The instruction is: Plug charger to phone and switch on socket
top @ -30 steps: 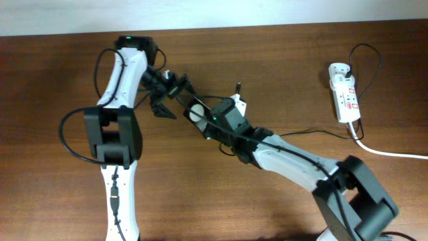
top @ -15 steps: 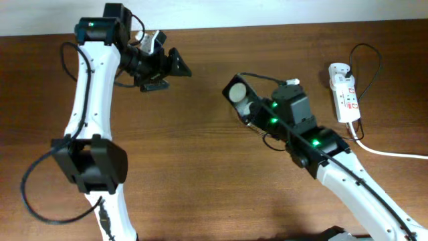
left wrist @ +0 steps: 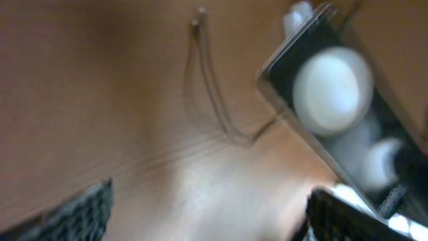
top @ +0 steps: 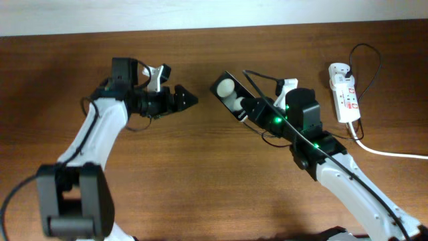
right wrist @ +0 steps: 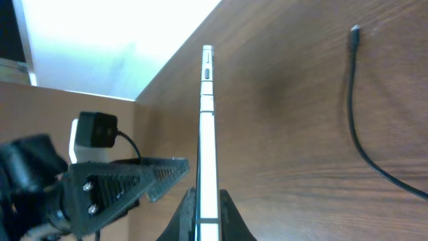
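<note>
Saw a brown wooden surface point(top: 200, 181) with a pale wall strip point(top: 214, 13) along its far edge. Found the left arm point(top: 93, 130) at the far left, reaching rightward, with the left jaws aimed at the phone point(top: 229, 97) and still moving near it, not touching. Read those left jaws as spread wide and empty in the left wrist view, with 1 dark fingertip point(left wrist: 83, 207) at each lower corner. Found the phone near the middle, held on a slant, with its black face and 2 white round blobs turned toward the left arm. Found it lifted clear of the surface. Saw it edge-on in the right wrist view, clamped at its near end between the right jaws. Traced the right arm point(top: 348, 177) down toward the lower right corner. Spotted the charger point(right wrist: 352, 73) lying loose on the surface beside the phone and apart from it, a thin black cable ending in a tiny plug tip. Found the socket point(top: 343, 94) at the far right, white with red marks. Saw its thick white cord point(top: 394, 152) trailing off the right edge.
</note>
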